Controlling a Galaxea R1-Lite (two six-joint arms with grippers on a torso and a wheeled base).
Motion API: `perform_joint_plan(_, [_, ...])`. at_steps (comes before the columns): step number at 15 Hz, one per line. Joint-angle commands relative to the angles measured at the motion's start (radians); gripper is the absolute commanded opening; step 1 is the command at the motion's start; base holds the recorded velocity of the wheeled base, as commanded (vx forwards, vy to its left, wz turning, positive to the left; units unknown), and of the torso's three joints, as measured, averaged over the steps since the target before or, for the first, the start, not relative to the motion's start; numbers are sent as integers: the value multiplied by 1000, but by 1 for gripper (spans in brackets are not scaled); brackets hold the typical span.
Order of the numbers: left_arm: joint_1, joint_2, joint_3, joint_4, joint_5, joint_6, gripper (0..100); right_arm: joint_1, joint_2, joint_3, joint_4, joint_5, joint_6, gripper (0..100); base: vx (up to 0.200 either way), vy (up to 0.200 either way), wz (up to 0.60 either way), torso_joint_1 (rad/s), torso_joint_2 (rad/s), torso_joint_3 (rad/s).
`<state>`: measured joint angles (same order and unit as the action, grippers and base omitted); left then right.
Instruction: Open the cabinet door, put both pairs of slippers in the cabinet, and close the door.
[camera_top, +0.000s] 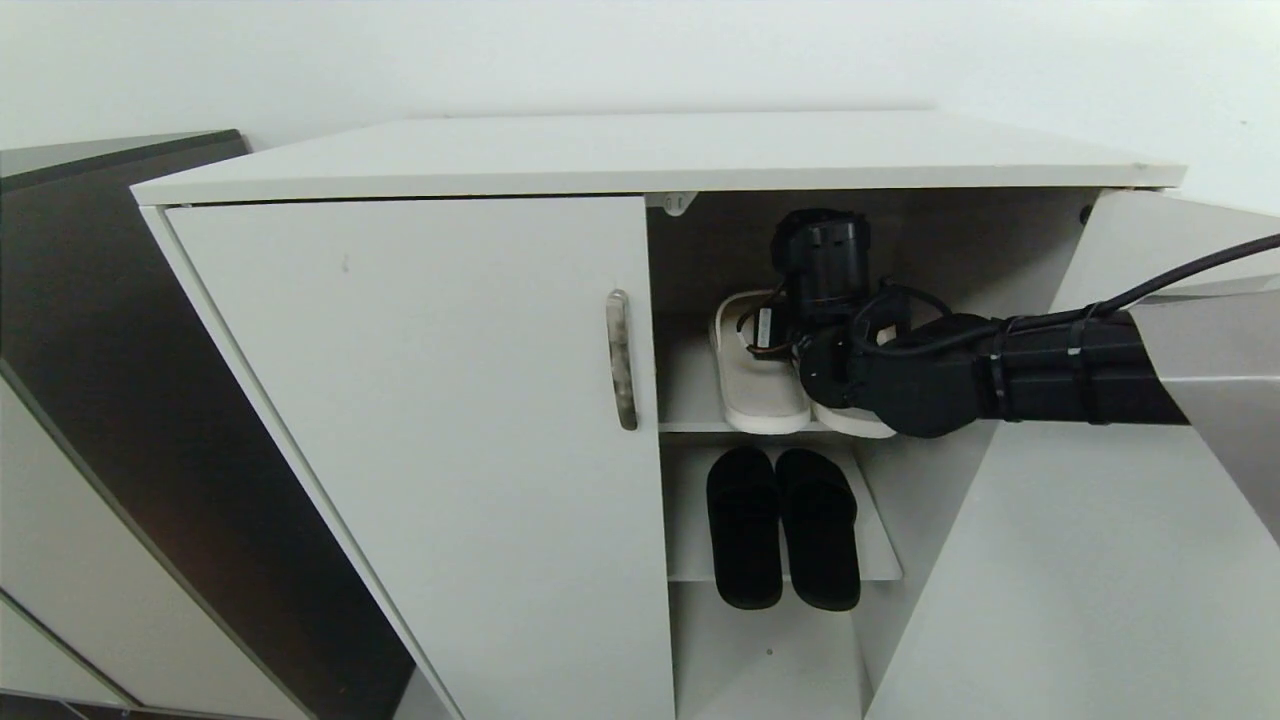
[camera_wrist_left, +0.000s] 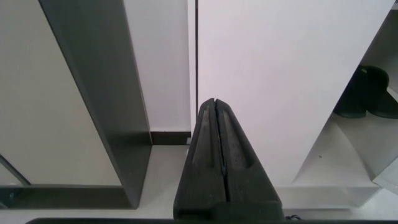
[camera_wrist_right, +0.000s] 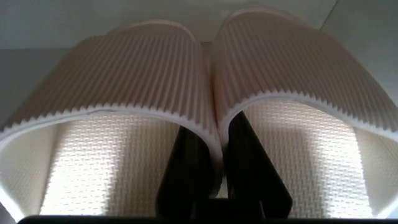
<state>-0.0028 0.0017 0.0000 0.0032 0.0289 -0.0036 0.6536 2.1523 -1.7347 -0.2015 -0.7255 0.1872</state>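
The white cabinet (camera_top: 640, 150) has its left door (camera_top: 420, 420) closed and its right door (camera_top: 1050, 560) swung open. A white pair of slippers (camera_top: 760, 390) lies on the upper shelf (camera_top: 690, 400); a black pair (camera_top: 780, 525) lies side by side on the lower shelf (camera_top: 690, 520). My right arm (camera_top: 1000, 380) reaches in over the white pair. In the right wrist view my right gripper (camera_wrist_right: 214, 134) has one finger inside each white slipper (camera_wrist_right: 137, 68), shut on their two adjoining ribbed straps. My left gripper (camera_wrist_left: 215, 106) is shut and holds nothing, low in front of the closed door (camera_wrist_left: 280, 81).
A metal handle (camera_top: 620, 360) runs down the closed door's right edge. A dark grey panel (camera_top: 120, 350) stands left of the cabinet. Under the lower shelf is a bare bottom compartment (camera_top: 770, 660). The black slippers (camera_wrist_left: 367, 93) show at the left wrist view's edge.
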Motion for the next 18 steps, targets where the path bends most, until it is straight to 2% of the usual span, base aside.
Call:
perform_joint_plan(1, [0, 0, 0, 0, 0, 1, 0, -2, 17, -8, 1, 0, 0, 0, 0, 0, 0, 0, 0, 0])
perform_joint_plan(8, [0, 0, 0, 0, 0, -1, 0, -2, 41, -5, 7, 0, 0, 0, 0, 0, 0, 0, 0, 0])
perform_joint_plan(9, [0, 0, 0, 0, 2, -1, 0, -2, 38, -6, 30, 0, 3, 100, 0, 0, 0, 0, 0, 0])
perform_joint_plan(13, [0, 0, 0, 0, 2, -1, 0, 8, -11, 17, 39, -2, 6, 100, 0, 0, 0, 0, 0, 0])
perform_joint_plan(18, [0, 0, 0, 0, 2, -3, 0, 101, -213, 251, 34, -9, 18, 100, 0, 0, 0, 0, 0, 0])
